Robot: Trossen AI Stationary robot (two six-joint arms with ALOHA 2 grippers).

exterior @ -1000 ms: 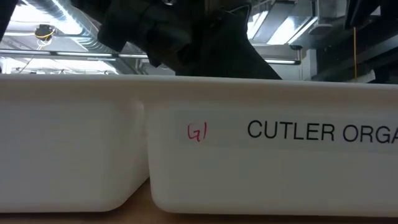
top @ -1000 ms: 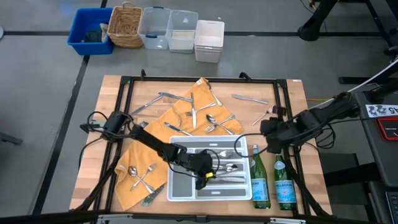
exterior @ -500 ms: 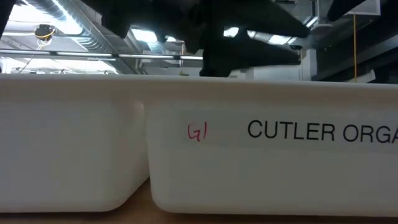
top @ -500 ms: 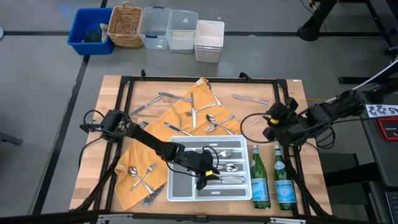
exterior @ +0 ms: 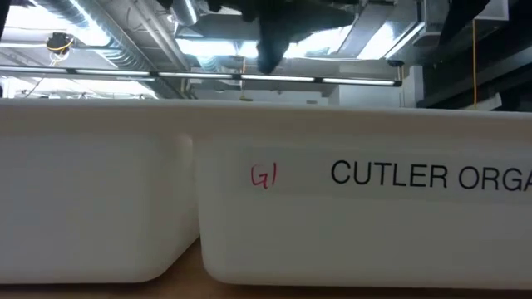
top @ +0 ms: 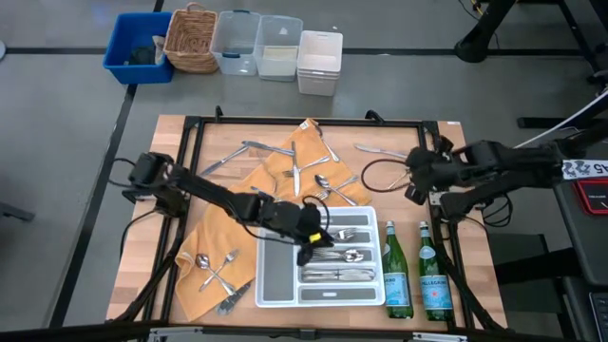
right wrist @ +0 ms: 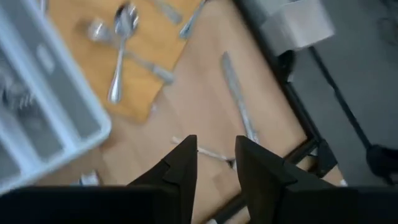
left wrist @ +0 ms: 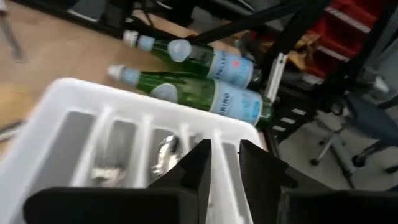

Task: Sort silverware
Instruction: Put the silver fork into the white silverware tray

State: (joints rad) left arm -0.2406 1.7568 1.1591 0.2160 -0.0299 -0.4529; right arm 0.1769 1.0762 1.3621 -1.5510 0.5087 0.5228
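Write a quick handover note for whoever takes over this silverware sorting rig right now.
Left gripper: over the white tray, fingers slightly apart, holding nothing.
Right gripper: over the bare table's right side near a loose knife, empty.
Done: several pieces already lie in the tray's compartments.
Left: silverware scattered on the orange cloth and the wood, including the forks and spoon at the cloth's near-left end.

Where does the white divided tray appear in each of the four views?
High view: white divided tray, bottom centre, left of the green bottles.
Low view: its wall fills the lower two-thirds of the picture.
Left wrist view: lower left, bottles beyond.
Right wrist view: left edge.
Shared landmark: the bottles.
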